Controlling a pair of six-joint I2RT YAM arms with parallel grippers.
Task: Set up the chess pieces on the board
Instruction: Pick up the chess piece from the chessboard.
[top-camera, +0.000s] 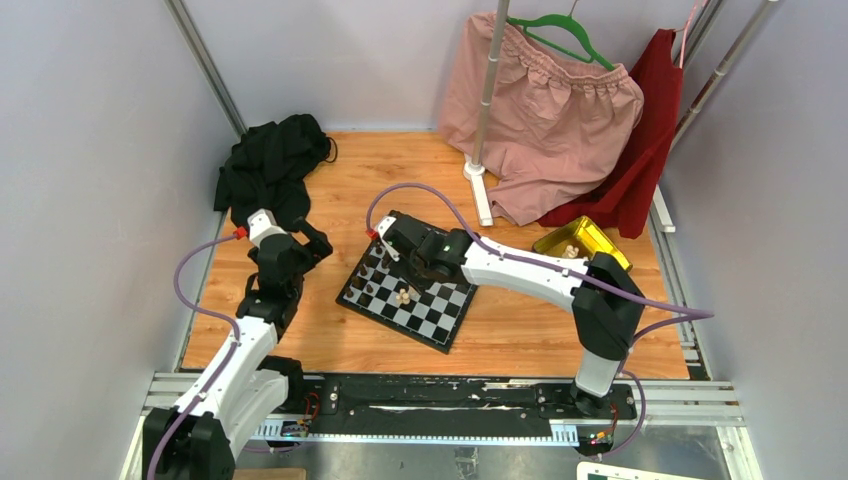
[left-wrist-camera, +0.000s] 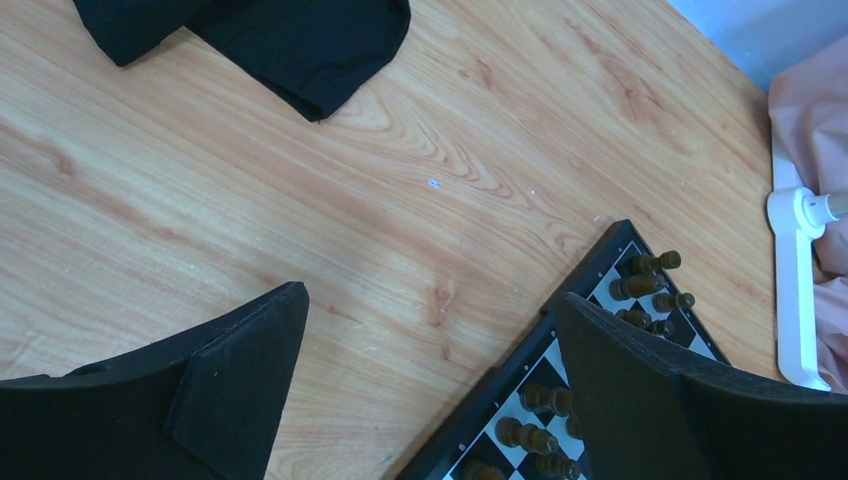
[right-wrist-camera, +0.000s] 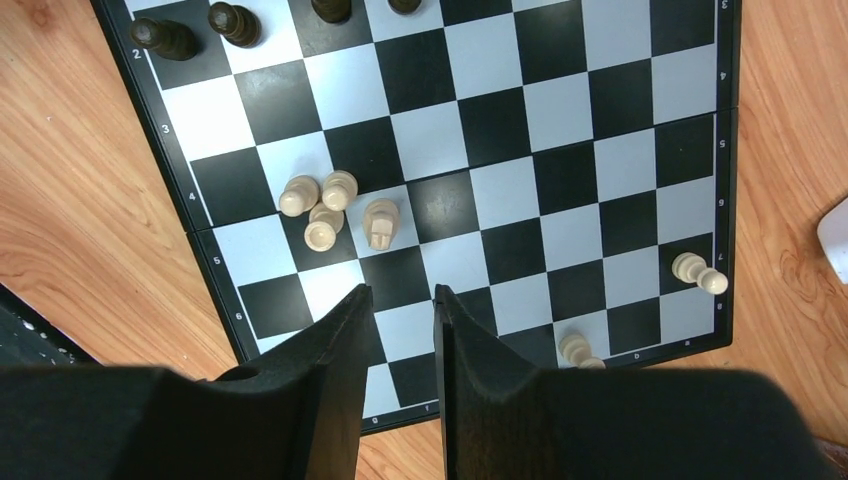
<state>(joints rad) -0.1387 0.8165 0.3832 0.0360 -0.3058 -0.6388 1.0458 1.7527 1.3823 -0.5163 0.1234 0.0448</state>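
Wooden surface, board angled at centre. Right gripper hovers above board, narrowly parted, empty. Left gripper wide open beside board's corner. Cream pieces clustered mid-board: take outermost first, descend straight, spare neighbours.

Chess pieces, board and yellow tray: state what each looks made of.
Pale chess pieces: probably turned wood or plastic; smooth cream surface with a soft sheen.
Dark chess pieces: likely the same material; brown-black with a slight gloss.
Board: looks like plastic or coated card; flat printed squares, numbered border, a fold seam across the middle.
Tray: apparently metal; shiny gold with bright reflections.
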